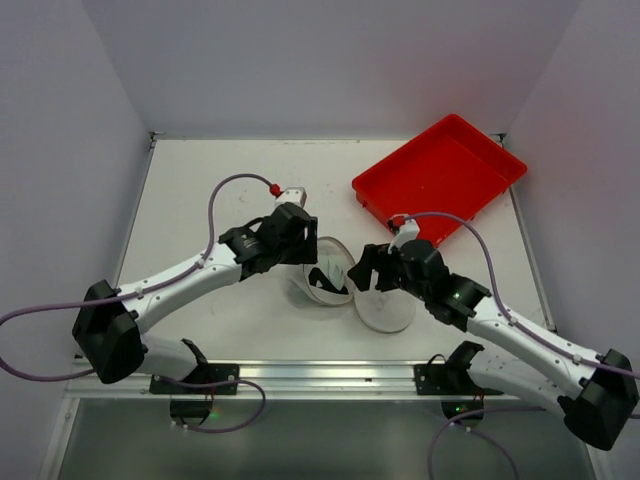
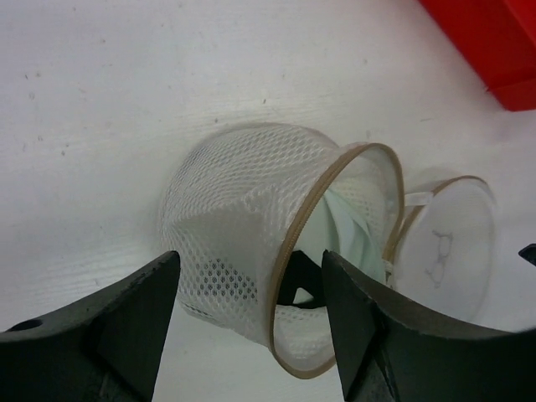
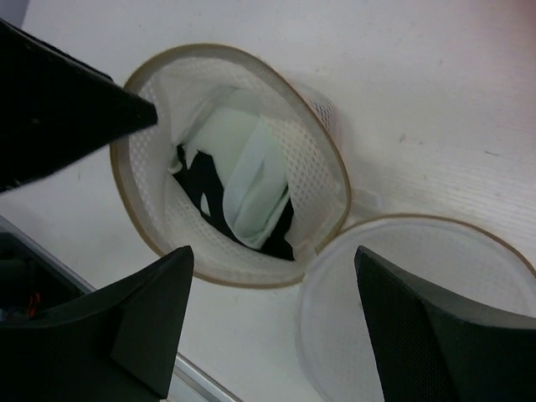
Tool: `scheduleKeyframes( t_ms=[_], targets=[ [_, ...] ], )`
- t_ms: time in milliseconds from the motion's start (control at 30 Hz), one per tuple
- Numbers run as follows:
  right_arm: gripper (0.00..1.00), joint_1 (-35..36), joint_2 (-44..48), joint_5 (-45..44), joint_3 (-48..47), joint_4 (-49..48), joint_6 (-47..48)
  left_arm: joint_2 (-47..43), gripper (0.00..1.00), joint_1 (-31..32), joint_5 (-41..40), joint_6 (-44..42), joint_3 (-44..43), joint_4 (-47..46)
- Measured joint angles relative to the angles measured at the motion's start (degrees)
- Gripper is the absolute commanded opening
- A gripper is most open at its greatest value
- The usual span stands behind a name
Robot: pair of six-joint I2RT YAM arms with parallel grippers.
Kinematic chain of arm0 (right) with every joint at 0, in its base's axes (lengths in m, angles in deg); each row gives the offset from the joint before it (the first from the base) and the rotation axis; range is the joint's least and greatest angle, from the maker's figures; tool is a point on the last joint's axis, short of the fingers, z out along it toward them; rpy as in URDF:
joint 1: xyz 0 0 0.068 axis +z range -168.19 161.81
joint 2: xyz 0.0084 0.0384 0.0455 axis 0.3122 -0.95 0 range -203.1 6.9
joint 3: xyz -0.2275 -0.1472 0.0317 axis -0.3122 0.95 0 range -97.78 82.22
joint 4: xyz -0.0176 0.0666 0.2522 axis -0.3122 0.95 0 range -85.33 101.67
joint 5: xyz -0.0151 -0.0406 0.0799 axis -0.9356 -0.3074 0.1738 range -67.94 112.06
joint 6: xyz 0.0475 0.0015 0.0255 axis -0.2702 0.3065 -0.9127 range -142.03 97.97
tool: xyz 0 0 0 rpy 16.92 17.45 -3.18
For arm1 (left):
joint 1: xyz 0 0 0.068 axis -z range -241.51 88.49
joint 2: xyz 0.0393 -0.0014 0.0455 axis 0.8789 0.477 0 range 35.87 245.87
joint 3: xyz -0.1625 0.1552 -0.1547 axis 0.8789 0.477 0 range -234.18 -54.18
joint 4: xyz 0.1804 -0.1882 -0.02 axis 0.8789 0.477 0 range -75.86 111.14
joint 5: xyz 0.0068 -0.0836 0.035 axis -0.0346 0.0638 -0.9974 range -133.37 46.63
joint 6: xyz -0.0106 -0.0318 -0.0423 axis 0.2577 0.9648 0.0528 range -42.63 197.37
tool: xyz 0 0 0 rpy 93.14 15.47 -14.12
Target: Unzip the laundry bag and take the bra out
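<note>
The zip looks done. The bag [image 2: 226, 226] lies on its side on the tabletop [image 1: 220, 170], about midway between my two arms, with its mouth turned toward the right arm. The lid [image 2: 448, 251] has flopped flat on the tabletop just beside the mouth and seems joined to the bag only by a short strip at the rim. The small icon on it faces up.

The bra [image 3: 251, 180] is not out yet. In the right wrist view I see it bunched inside the mesh, pale cloth over black, all of it behind the rim. Nothing hangs over the edge.

My left gripper [image 2: 249, 276] is spread wide, with one finger outside the mesh wall and the other at the rim of the open mouth. From the right wrist view, one left fingertip sits at the rim's far edge, but I cannot tell whether it presses the mesh or only rests near it. My right gripper [image 3: 272, 260] is also spread and holds nothing. It hovers in front of the open mouth, above the spot where bag and lid meet.

So I judge the first half finished and the second half not begun. What is left is to reach the right gripper into the mouth, pinch the cloth and draw it clear while the left steadies the bag. The red tray [image 1: 440, 175] sits well apart at the far right.
</note>
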Motion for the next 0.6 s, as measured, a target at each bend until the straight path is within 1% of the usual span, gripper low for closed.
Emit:
scheduleKeyframes(
  t_ms=[33,67,133,167,233,267,367,600],
  targets=[
    [0.78,0.09,-1.62,0.26,0.0,-1.49,-0.83,0.76,0.68,-0.02,0.15,-0.02,0.24,-0.02],
    [0.77,0.13,-3.13,0.63,0.0,-2.95,-1.7,1.46,0.57,-0.02,0.22,-0.02,0.44,-0.02],
    [0.74,0.33,-5.68,1.49,-0.02,-5.88,-3.17,2.14,0.43,-0.04,0.33,0.13,1.16,-0.11],
    [0.73,0.5,-6.64,1.64,-0.02,-6.97,-3.76,2.19,0.28,-0.04,0.39,0.09,1.6,-0.07],
    [0.7,1.07,-8.98,2.21,-0.09,-9.86,-4.92,2.19,0.15,-0.09,0.46,0.24,2.49,-0.09],
    [0.69,1.51,-10.32,2.71,-0.33,-11.15,-5.53,2.19,0.07,-0.09,0.5,0.22,2.93,-0.22],
    [0.67,2.95,-15.26,3.26,-1.6,-14.21,-7.06,2.12,0.0,-0.2,1.09,0.13,3.98,-0.66],
    [0.66,4.02,-23.93,2.49,-3.72,-17.9,-10.1,-0.94,0.0,-0.28,2.89,0.5,7.34,-2.71]
  ],
)
